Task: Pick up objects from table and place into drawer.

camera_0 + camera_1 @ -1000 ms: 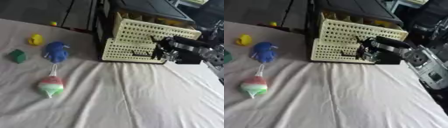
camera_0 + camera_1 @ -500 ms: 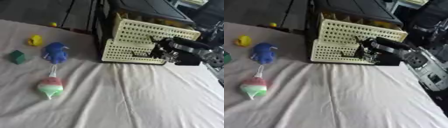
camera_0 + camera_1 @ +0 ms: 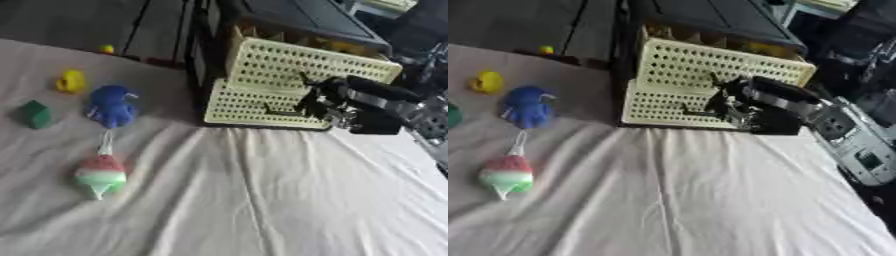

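A cream perforated drawer unit (image 3: 297,65) in a black frame stands at the back of the table. Its upper drawer (image 3: 249,102) juts out toward me. My right hand (image 3: 322,102) comes in from the right and sits against that drawer's right front, fingers at its handle. On the cloth to the left lie a yellow duck (image 3: 70,81), a blue plush toy (image 3: 111,105), a green block (image 3: 35,114) and a red, white and green toy (image 3: 99,175) on a string. My left hand shows in neither view.
A white cloth (image 3: 262,200) with folds covers the table. A small yellow ball (image 3: 106,48) lies at the far edge. Dark equipment and a grey device (image 3: 859,150) stand to the right of the drawer unit.
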Tool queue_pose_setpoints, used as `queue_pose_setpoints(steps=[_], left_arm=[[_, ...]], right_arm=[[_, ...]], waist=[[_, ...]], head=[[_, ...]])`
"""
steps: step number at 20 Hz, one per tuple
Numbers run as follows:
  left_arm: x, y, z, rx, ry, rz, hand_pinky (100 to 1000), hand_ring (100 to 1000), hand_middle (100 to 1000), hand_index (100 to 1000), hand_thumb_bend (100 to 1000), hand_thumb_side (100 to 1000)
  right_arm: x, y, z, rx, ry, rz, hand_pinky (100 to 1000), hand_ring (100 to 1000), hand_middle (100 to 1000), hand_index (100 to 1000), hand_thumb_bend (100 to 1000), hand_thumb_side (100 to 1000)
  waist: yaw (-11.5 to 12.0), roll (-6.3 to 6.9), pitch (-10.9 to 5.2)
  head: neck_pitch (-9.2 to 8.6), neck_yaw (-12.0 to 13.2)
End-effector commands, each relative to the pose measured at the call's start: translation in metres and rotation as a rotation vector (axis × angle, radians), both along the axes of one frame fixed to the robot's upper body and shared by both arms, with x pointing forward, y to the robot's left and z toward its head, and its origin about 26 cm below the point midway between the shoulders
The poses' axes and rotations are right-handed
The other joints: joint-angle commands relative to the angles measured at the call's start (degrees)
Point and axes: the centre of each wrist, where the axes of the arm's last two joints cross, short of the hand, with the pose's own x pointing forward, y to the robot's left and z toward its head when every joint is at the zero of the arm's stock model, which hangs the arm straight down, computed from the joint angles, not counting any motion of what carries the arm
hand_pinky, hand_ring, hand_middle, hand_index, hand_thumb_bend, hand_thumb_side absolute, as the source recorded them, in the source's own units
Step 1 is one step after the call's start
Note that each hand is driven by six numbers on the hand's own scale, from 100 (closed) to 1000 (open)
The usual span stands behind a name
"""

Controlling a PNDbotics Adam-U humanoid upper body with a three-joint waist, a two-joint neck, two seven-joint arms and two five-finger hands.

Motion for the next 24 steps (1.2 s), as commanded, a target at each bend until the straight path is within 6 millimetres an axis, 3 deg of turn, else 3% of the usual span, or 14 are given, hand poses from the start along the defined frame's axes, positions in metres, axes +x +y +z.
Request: queue_pose_setpoints(steps=[1, 8, 24], left_arm=[[-0.003, -0.001, 0.007, 0.007, -0.031, -0.012, 649, 704, 645, 970, 100, 1000], [-0.003, -0.003, 0.007, 0.01, -0.028, -0.016, 650, 704, 644, 970, 100, 1000], [-0.003, -0.004, 0.008, 0.021, -0.035, -0.024, 653, 706, 644, 972, 100, 1000]], right_arm=[[-0.009, -0.007, 0.015, -0.029, -0.047, -0.036, 134, 225, 558, 784, 100, 1000], [-0.012, -0.009, 0.019, 0.028, -0.105, -0.011, 148, 236, 610, 824, 100, 1000], [-0.018, -0.022, 0.023, 0.066, -0.171, -0.041, 143, 226, 573, 779, 100, 1000]], waist=[[0.12, 0.19, -1.11], [0.32, -0.08, -0.81], [0.28, -0.15, 0.4]], head=[[-1.22, -0.38], [-1.77, -0.4], [-4.0, -0.82]])
